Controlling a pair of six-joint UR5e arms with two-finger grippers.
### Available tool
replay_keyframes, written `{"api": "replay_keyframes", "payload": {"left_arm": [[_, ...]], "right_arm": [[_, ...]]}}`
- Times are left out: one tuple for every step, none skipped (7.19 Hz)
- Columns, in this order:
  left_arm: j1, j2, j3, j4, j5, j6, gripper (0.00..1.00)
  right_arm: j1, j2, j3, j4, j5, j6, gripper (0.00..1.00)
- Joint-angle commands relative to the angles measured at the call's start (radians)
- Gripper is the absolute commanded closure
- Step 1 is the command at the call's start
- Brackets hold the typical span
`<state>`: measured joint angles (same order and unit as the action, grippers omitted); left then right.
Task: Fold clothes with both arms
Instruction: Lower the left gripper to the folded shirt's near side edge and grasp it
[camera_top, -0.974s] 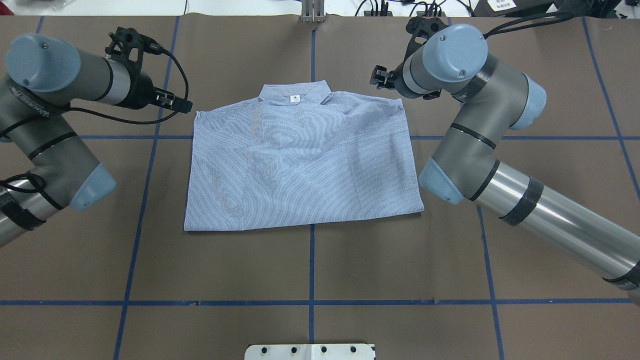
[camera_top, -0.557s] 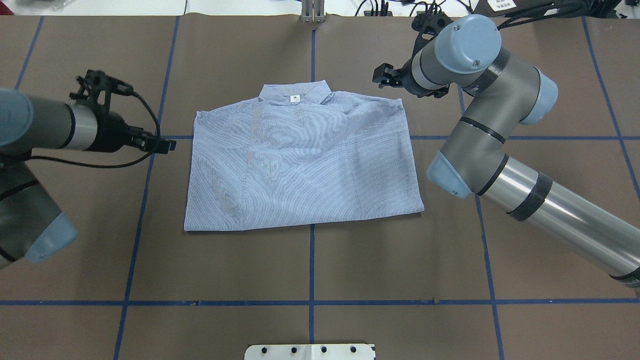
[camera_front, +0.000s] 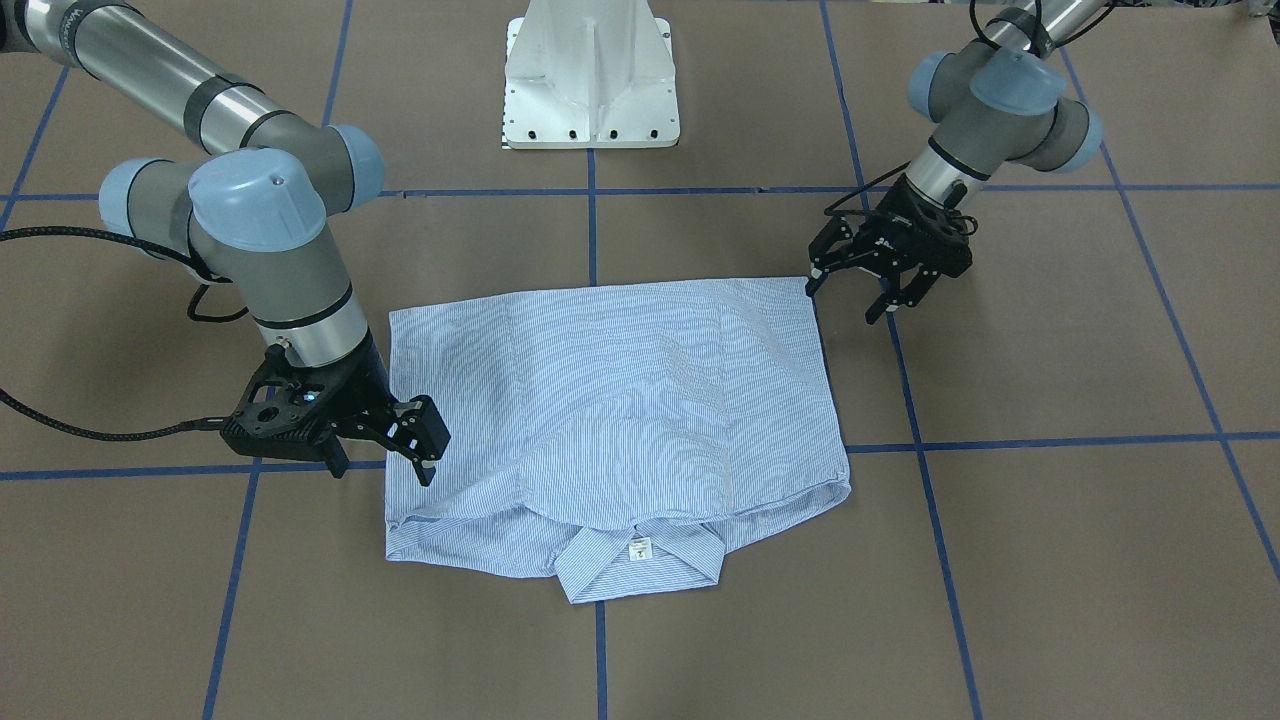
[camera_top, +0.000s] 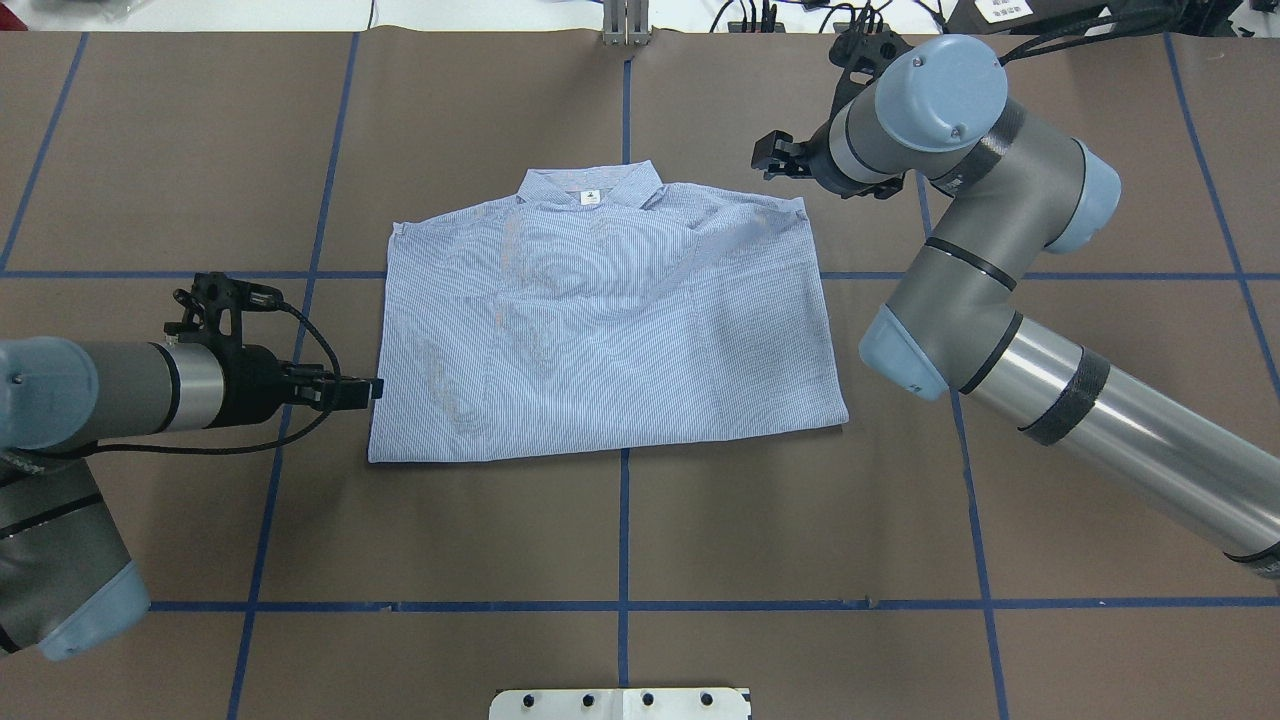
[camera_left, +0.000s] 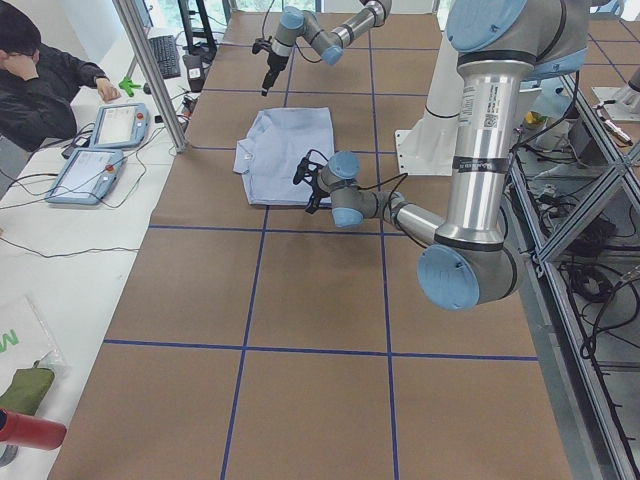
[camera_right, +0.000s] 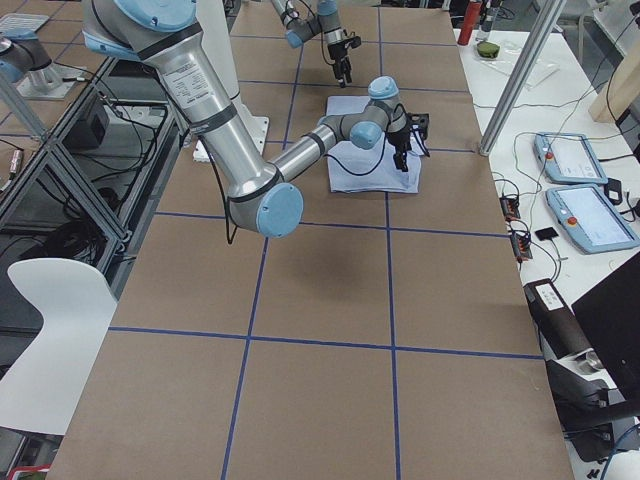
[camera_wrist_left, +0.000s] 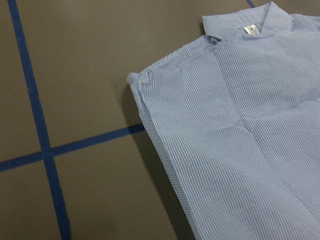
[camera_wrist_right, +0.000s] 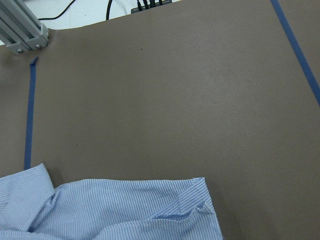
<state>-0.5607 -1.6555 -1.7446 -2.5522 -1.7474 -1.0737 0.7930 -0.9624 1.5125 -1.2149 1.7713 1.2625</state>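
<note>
The light blue striped shirt (camera_top: 600, 330) lies flat on the brown table, its sides folded in and its collar (camera_top: 590, 188) at the far edge with the white neck label (camera_front: 640, 547) showing. My left gripper (camera_top: 362, 390) is low beside the shirt's left edge, near the hem corner. In the front-facing view the left gripper (camera_front: 845, 300) stands open and holds nothing. My right gripper (camera_front: 383, 470) is open at the shirt's far right shoulder corner (camera_top: 800, 205), one finger over the cloth edge, nothing clamped. The wrist views show shirt (camera_wrist_left: 240, 135) and table, the right one also the post and cables at the far edge.
The white pedestal base (camera_front: 592, 80) stands at the table's near edge behind the shirt's hem. Blue tape lines (camera_top: 622, 520) grid the brown table. An aluminium post (camera_top: 626, 25) rises at the far edge. A seated person (camera_left: 40, 70) and two tablets (camera_left: 100, 150) are beyond it.
My left arm has swung toward the robot along the shirt's left edge, from the far shoulder corner down to near the hem. The right gripper has barely shifted. The shirt has not moved.
</note>
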Motion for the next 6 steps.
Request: {"api": "replay_keyframes", "payload": {"left_arm": [[0.05, -0.001, 0.0, 0.015, 0.064, -0.067, 0.13], [0.056, -0.001, 0.0, 0.018, 0.066, -0.11, 0.19], [0.059, -0.001, 0.0, 0.021, 0.066, -0.112, 0.26], [0.067, -0.001, 0.002, 0.023, 0.066, -0.112, 0.37], [0.076, 0.0, 0.001, 0.023, 0.065, -0.112, 0.4], [0.087, 0.0, 0.0, 0.023, 0.066, -0.112, 0.41]], "right_arm": [[0.0, -0.002, 0.0, 0.0, -0.001, 0.0, 0.0], [-0.001, -0.006, 0.0, 0.002, -0.03, 0.002, 0.0], [-0.002, -0.006, 0.0, 0.002, -0.033, 0.002, 0.0], [-0.003, -0.006, 0.0, 0.002, -0.033, 0.002, 0.0], [-0.009, -0.013, 0.002, 0.003, -0.039, 0.006, 0.0], [-0.009, -0.013, 0.002, 0.003, -0.041, 0.008, 0.0]]}}
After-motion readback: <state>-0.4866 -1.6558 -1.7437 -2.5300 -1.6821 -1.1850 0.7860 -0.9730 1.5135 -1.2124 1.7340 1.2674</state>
